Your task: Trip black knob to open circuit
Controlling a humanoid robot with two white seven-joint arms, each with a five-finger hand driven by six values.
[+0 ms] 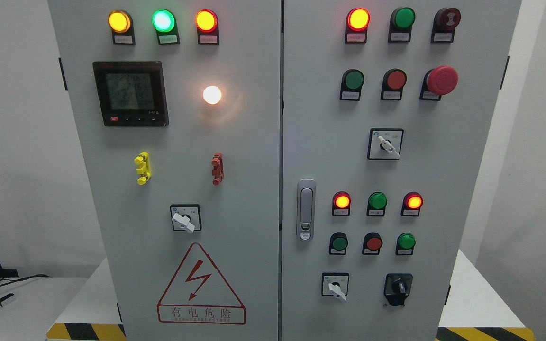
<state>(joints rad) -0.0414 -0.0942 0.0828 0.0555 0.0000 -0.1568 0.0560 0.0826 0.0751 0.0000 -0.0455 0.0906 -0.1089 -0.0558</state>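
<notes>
We are facing a tall grey metal electrical cabinet point(235, 142) with two doors, and neither of our hands is showing in the head view, so we cannot tell whether their fingers are open or closed. The small black rotary knob point(398, 289) on its black square plate is sitting at the lower right of the right door, just right of a white-handled selector switch point(335, 285) and below a row of three small round push buttons point(373, 243). The silver door latch point(305, 209) is standing upright near the seam between the doors. On the left door a dark-framed digital meter point(130, 93) is glowing beside a lit white lamp point(212, 94), and a red-outlined triangular lightning warning sign point(201, 285) is filling the bottom.
</notes>
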